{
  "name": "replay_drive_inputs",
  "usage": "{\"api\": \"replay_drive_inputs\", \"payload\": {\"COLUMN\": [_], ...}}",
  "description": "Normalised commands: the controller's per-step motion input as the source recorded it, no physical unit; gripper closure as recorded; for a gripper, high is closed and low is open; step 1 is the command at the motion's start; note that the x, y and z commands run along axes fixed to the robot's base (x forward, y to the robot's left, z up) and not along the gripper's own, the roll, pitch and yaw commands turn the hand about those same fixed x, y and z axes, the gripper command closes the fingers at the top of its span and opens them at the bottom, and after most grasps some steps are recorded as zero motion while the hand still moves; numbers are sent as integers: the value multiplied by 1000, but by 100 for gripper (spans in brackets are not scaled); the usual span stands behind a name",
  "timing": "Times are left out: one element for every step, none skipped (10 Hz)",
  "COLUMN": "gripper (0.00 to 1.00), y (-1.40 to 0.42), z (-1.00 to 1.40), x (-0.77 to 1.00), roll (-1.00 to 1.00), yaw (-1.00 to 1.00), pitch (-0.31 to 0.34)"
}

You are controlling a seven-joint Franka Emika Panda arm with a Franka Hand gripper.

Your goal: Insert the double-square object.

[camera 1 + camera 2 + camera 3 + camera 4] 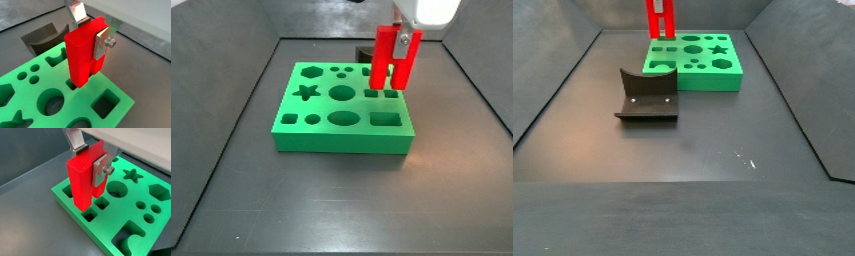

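Holding the double-square object [83,52] upright, my gripper [92,31] has its silver jaws clamped on the upper end so the lower tip stays free, right at its paired square holes in the green block [325,135], which sits toward the tabletop's far edge. Glossy red plastic, crisp square bars; the matte dark fixture [647,97] stands apart.

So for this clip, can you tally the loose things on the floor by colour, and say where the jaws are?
Red: 1, the double-square object, upright, held by the gripper with its jaws shut on it, lower end at the block's paired square holes.
Green: 1, the green block with shaped holes.
Dark: 1, the fixture, apart from the block.
Total: 3
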Motion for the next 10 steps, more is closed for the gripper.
{"api": "replay_drive_inputs", "payload": {"gripper": [100, 100, 100, 100, 100, 100, 100, 100, 100, 100], "y": [149, 91, 103, 117, 86, 6, 0, -14, -20, 0], "z": [-503, -320, -291, -234, -183, -280, -426, -460, -354, -283], "x": [0, 0, -3, -26, -100, 0, 169, 157, 37, 26], "roll": [166, 27, 16, 0, 0, -94, -160, -169, -101, -16], "yaw": [-91, 0, -57, -97, -6, 0, -37, -49, 0, 0], "pitch": [0, -3, 0, 0, -23, -26, -69, -109, -50, 0]}}
